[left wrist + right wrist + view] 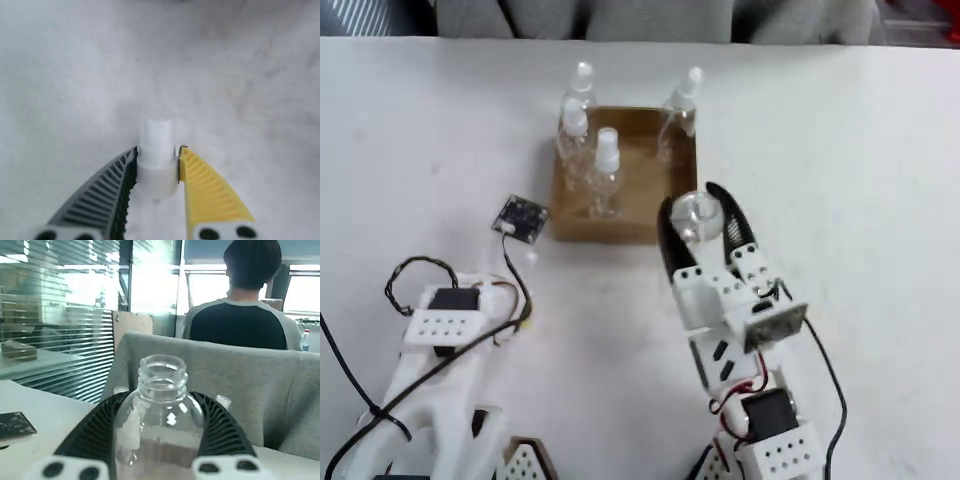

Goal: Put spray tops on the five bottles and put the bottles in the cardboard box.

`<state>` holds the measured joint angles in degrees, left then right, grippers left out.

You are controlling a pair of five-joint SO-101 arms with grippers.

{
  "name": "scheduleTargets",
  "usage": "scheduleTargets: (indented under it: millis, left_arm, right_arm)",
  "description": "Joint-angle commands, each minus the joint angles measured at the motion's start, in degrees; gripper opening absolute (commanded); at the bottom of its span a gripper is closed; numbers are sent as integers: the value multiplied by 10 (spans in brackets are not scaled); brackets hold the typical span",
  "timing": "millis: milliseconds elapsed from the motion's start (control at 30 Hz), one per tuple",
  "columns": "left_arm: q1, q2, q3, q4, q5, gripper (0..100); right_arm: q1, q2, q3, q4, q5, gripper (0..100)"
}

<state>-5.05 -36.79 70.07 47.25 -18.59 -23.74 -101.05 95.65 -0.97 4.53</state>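
My left gripper [157, 150] is closed to a narrow gap on a white spray top [157, 167]. Its grey finger [107, 192] presses one side of the top's collar and its yellow finger [210, 195] presses the other, and the nozzle stub sticks out past the tips. The top sits in the lower middle of my left wrist view, over the white table [75, 75], and a thin tube shows under its collar. In the high view my left arm [440, 325] sits at the lower left. My right gripper [690, 200] is spread about as wide as a bottle [698, 215] and clasps it, one black finger [668, 240] curving round each side of the clear body. This bottle has no top. In my right wrist view its open neck stands up in the middle of the frame between the fingers [95, 425]. In the high view it is right of centre, at the lower right corner of the box [635, 225]. Two capped bottles [573, 135] [605, 170] stand in the left half of the box. A third [680, 110] is at its upper right corner and a fourth [581, 85] at its upper left edge; I cannot tell whether these two stand inside. The small dark board [523, 217] just left of the box is my left arm's wrist camera.
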Motion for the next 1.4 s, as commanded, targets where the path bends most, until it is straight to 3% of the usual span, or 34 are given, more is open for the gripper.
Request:
scheduleTargets:
  millis: [0,200,367,533,633,833,933,1167,1367]
  left_arm:
    - [4,-17,-4,-6,-2,49]
    - [3,-21,-26,-6,-1,49]
    - [5,-92,-121,47,53,49]
    - [10,-211,-227,49,100,50]
    - [38,-270,-273,6,104,50]
    - [130,-339,-283,-164,104,50]
    - [153,-332,-315,-201,105,50]
    - [169,-213,-478,-202,113,49]
    - [170,-102,-613,-163,268,49]
  right_arm:
    - [-25,32,15,-7,-7,16]
    - [-52,44,15,63,-116,16]
    - [-78,44,15,140,-121,16]
    - [-101,44,15,174,-121,16]
    - [-110,44,15,177,-121,16]
    - [-138,44,15,189,-121,16]
    - [-141,44,15,189,-120,16]
    - [-141,44,15,189,-120,16]
    - [-141,44,15,199,-120,16]
